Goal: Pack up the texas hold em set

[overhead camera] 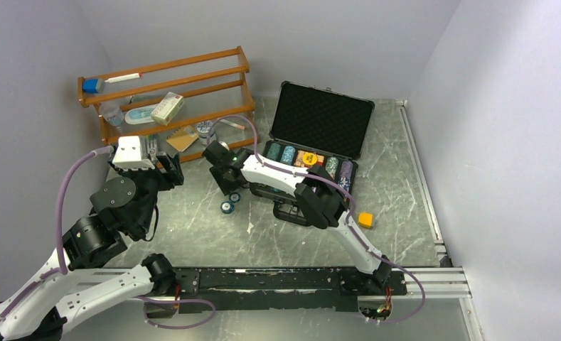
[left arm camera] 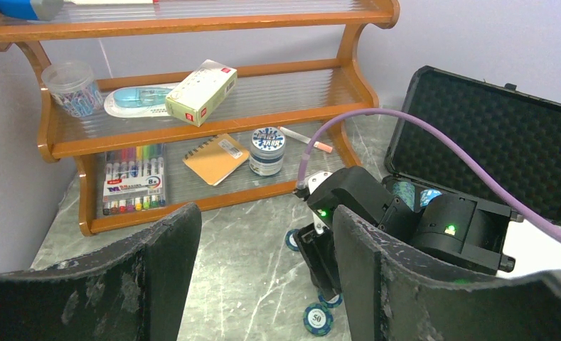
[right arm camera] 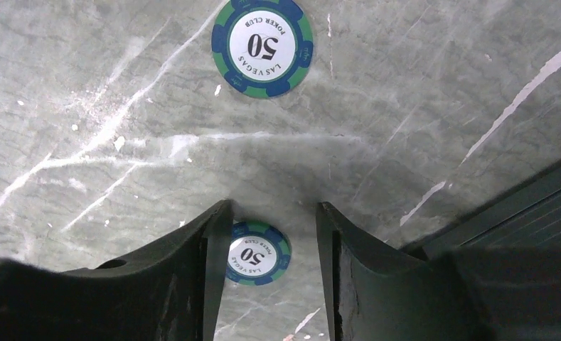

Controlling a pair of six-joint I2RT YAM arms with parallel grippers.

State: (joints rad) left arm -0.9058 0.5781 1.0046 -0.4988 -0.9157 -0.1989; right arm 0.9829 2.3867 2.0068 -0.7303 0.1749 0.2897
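Right wrist view, lower centre: my right end effector [right arm camera: 271, 213] stands open and empty above a round green-and-blue striped poker chip [right arm camera: 257, 253] lying flat on the grey marbled desk [right arm camera: 121, 106]. I would centre, descend, then pinch its rim. The left end effector [left arm camera: 263, 222] is open and idle. The black foam-lined case [overhead camera: 322, 121] sits open, upper right of the top view.

The round green-and-blue striped poker chip with a white centre [right arm camera: 262, 47], flat on the grey marbled counter [right arm camera: 85, 106], reads "LAS VEGAS POKER CLUB" around a large "50". A second chip of the same kind [right arm camera: 258, 253] bears the same words and 50. In the left wrist view, a chip of the same colours [left arm camera: 318, 319] shows "50". Print on the cream carton [left arm camera: 201, 92] is too small to read.
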